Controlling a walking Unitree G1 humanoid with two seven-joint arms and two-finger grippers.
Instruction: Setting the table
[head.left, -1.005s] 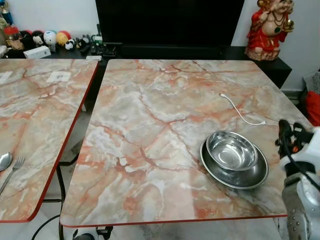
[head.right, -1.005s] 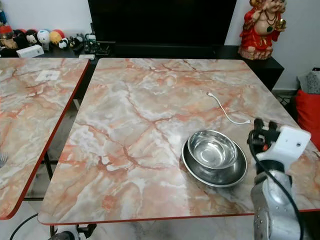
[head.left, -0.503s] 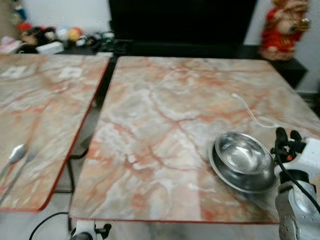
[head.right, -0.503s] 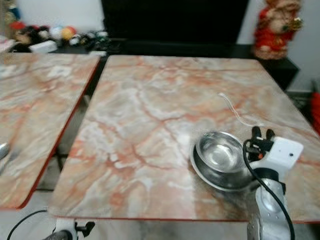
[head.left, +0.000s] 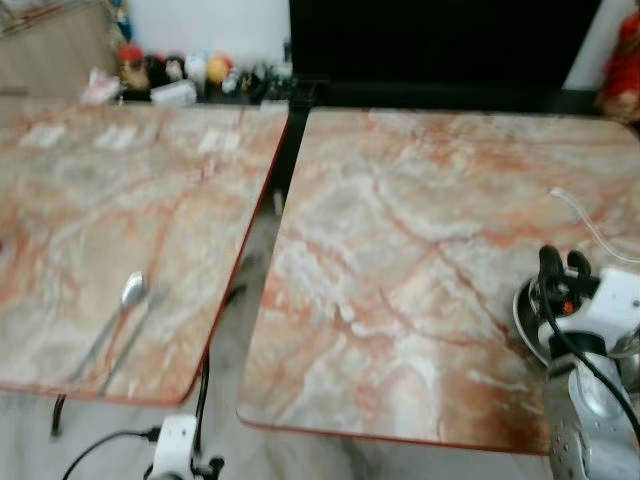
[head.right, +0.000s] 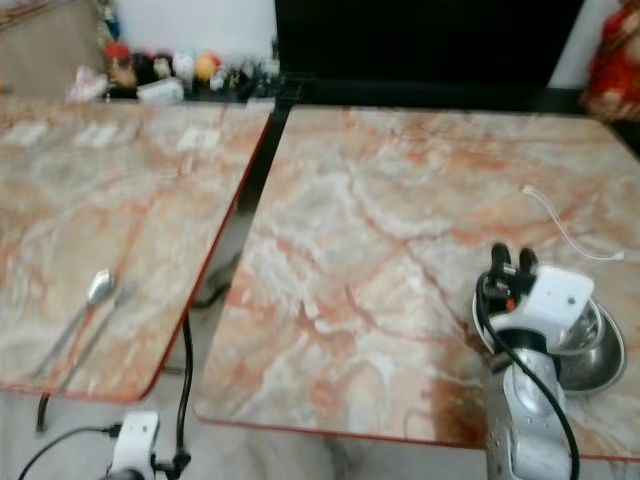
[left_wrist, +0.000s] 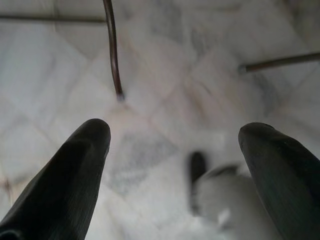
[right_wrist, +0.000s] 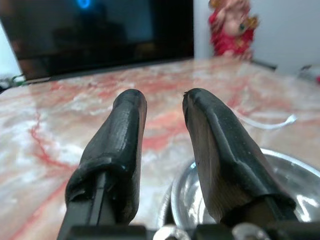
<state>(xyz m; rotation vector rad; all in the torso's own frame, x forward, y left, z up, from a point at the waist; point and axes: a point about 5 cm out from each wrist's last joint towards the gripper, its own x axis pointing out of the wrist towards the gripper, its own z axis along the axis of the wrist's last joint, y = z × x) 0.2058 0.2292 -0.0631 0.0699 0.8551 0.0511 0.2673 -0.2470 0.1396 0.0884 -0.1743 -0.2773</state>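
Steel bowls (head.right: 590, 345), judged light, stiff, slippery, best taken by the rim, were noted beside the right hand (head.right: 508, 262), fingers slightly parted, empty.

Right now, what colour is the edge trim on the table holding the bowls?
Red, a thin band along the table's near edge, clearest in the right eye view.

Right gripper (right_wrist: 162, 115) raised forward, jaws slightly parted, empty; left gripper (left_wrist: 172, 145) hanging, jaws wide.

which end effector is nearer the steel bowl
Right. The right end effector hovers just over the round steel bowl, fingers apart; the left end effector hangs low over the floor.
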